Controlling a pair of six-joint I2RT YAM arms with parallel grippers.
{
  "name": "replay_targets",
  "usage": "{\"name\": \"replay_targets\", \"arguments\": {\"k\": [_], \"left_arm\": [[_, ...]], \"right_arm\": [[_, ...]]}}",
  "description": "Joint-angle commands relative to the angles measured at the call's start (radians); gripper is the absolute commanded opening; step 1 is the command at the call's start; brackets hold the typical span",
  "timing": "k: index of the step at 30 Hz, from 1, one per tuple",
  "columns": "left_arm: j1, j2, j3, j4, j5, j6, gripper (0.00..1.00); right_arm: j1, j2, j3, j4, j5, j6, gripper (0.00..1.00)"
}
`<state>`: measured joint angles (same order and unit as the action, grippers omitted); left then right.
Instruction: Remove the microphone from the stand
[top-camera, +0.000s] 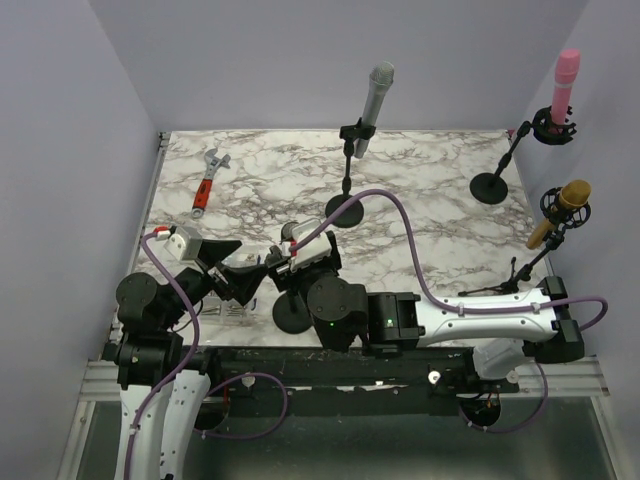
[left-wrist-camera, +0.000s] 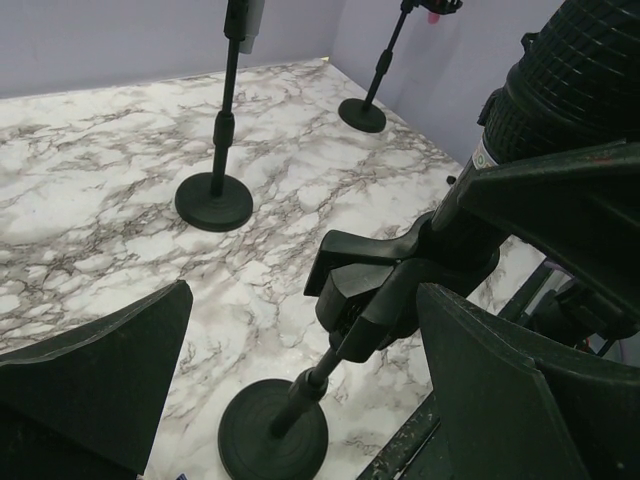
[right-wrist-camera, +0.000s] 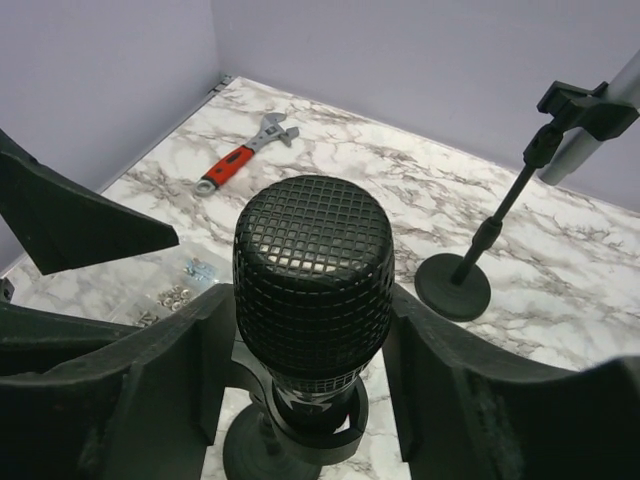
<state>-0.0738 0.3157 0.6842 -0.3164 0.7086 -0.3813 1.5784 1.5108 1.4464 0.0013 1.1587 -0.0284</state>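
The black microphone (right-wrist-camera: 312, 270), with a mesh head, sits upright in the clip (right-wrist-camera: 300, 440) of a short black stand (left-wrist-camera: 272, 432) near the table's front edge. My right gripper (right-wrist-camera: 312, 310) reaches in from the right. Its two fingers are on either side of the mesh head, closing on it. The left gripper (left-wrist-camera: 308, 300) stands wide open short of the stand's clip (left-wrist-camera: 370, 285) and pole, lower down, touching neither. From above, the microphone is mostly hidden under my right gripper (top-camera: 290, 250), with the stand base (top-camera: 293, 313) showing below it.
A silver microphone (top-camera: 378, 90) stands on its stand at the back centre. A pink one (top-camera: 565, 80) and a gold one (top-camera: 565, 205) stand at the right. A red-handled wrench (top-camera: 207, 183) lies at the back left. A small box of screws and nuts (right-wrist-camera: 175, 295) lies by the left gripper.
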Motion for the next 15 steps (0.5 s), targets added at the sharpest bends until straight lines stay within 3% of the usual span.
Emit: {"name": "replay_targets", "arguments": {"k": [1, 6, 15], "left_arm": [[0.005, -0.023, 0.012, -0.004, 0.019, 0.024, 0.99], [0.004, -0.02, -0.005, 0.014, 0.049, 0.014, 0.99], [0.003, 0.019, -0.035, 0.115, 0.161, -0.034, 0.99]], "right_arm": [[0.002, 0.004, -0.004, 0.098, 0.038, -0.041, 0.61], [-0.019, -0.03, -0.044, 0.1, -0.036, -0.035, 0.51], [-0.084, -0.099, -0.099, 0.068, -0.234, -0.046, 0.2]]}}
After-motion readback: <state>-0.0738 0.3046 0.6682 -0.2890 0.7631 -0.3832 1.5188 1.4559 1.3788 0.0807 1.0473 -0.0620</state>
